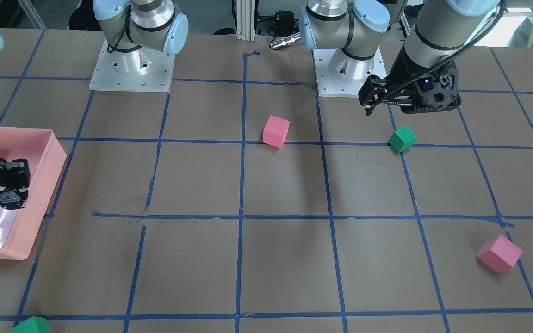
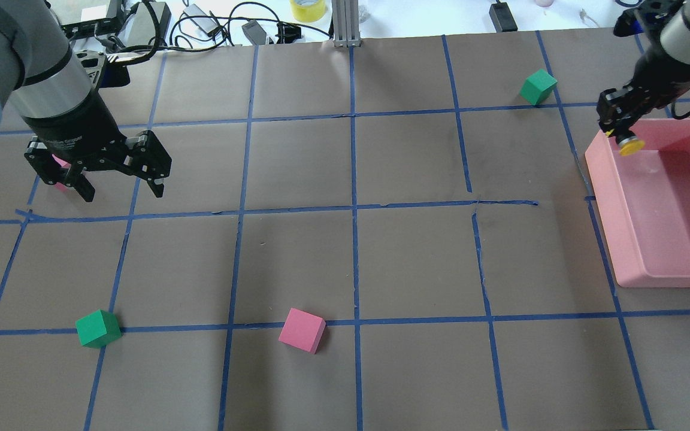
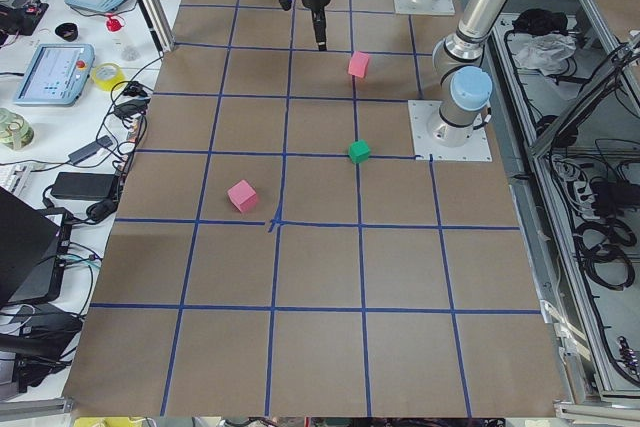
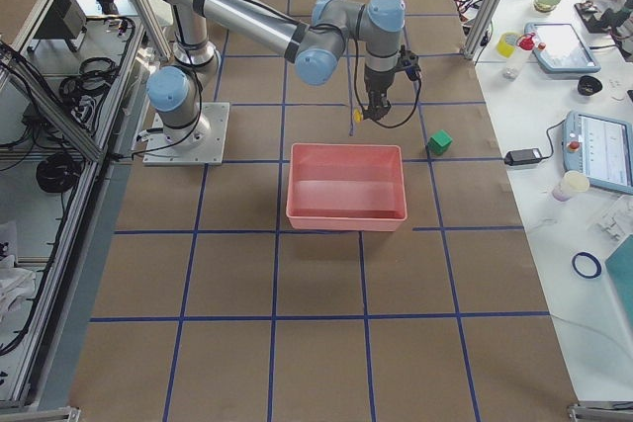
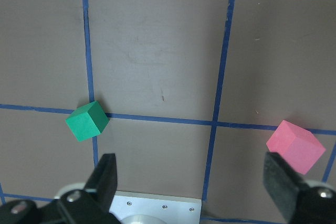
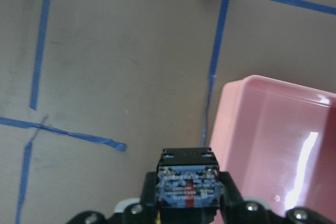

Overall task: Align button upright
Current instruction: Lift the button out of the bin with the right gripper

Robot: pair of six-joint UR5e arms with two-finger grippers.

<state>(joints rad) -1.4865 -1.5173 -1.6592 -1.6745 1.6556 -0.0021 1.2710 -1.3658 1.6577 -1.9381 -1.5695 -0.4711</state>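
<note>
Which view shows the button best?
The overhead view: the button shows its yellow cap, clamped in the right gripper over the pink tray's corner. The right wrist view shows only its base end, close up. The front-facing view shows a small dark block. The side views hardly show it.

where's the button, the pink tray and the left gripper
button (image 2: 630,145), overhead view, yellow cap
pink tray (image 2: 674,280), overhead view, near wall
left gripper (image 2: 122,193), overhead view, midway between fingertips
</note>
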